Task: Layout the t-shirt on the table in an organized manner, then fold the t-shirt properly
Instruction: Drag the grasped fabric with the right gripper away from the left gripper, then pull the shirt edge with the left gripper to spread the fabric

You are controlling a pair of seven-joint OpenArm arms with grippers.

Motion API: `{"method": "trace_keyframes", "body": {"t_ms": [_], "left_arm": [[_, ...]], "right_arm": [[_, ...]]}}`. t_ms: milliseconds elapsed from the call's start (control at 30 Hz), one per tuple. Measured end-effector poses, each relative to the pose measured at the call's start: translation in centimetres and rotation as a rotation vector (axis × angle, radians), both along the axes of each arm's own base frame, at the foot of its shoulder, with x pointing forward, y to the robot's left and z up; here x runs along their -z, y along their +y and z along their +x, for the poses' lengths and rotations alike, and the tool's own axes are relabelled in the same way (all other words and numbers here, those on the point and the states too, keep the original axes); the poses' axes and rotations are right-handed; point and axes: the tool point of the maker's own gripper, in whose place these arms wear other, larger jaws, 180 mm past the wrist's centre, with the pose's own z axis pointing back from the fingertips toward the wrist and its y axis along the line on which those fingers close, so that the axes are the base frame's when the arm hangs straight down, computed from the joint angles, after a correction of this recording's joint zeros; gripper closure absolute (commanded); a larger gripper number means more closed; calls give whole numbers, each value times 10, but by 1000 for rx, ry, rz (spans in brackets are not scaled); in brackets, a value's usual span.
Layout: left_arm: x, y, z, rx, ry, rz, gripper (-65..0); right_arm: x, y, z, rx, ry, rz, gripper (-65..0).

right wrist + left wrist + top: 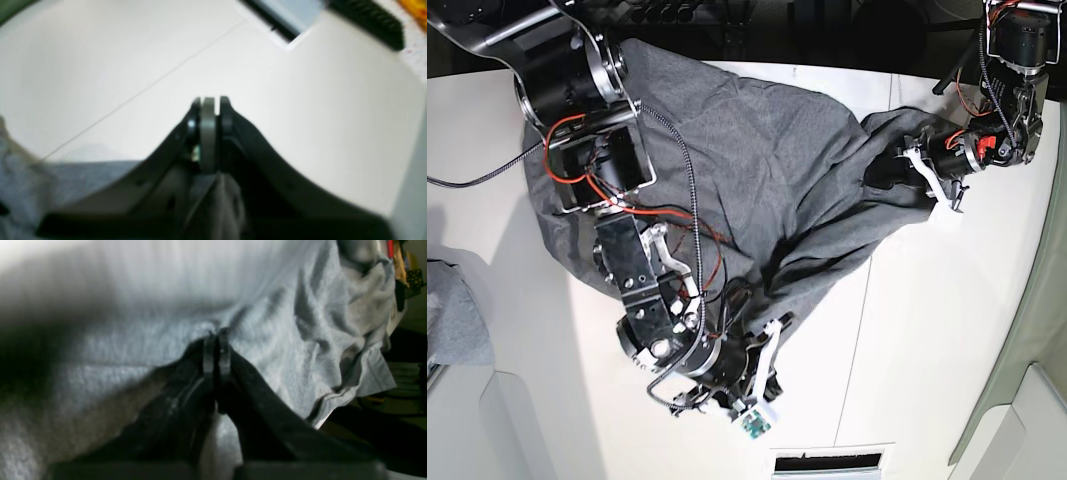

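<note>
One t-shirt (757,170) spread rumpled over the table's (927,330) upper middle, my two arms reaching: left gripper (905,172) clamped on its right edge, right gripper (772,335) empty past its lower edge.

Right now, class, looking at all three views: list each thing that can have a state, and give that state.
t-shirt: rumpled, held by the left gripper only, not yet flat or folded.
left gripper: shut on the t-shirt's edge.
right gripper: jaws nearly together, nothing between them.
table: partly covered by the t-shirt.
bunch of grey cloth: crumpled at the table's edge.
</note>
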Motion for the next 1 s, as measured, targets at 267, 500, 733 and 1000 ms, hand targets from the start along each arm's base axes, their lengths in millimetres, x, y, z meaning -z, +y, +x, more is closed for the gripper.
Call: {"method": "trace_keyframes", "body": {"t_ms": [267, 500, 733, 1000], "left_arm": [[0, -1, -2, -3, 3, -7, 0], [-6, 0, -13, 14, 73, -46, 0], [-31, 22, -20, 119, 102, 41, -92], [-83, 13, 7, 221, -62, 61, -92]], "right_arm": [[28, -8, -14, 45, 149, 28, -451], [108, -7, -80, 52, 347, 38, -450], [156, -16, -130, 63, 466, 26, -406], [161, -29, -146, 78, 476, 22, 0]]}}
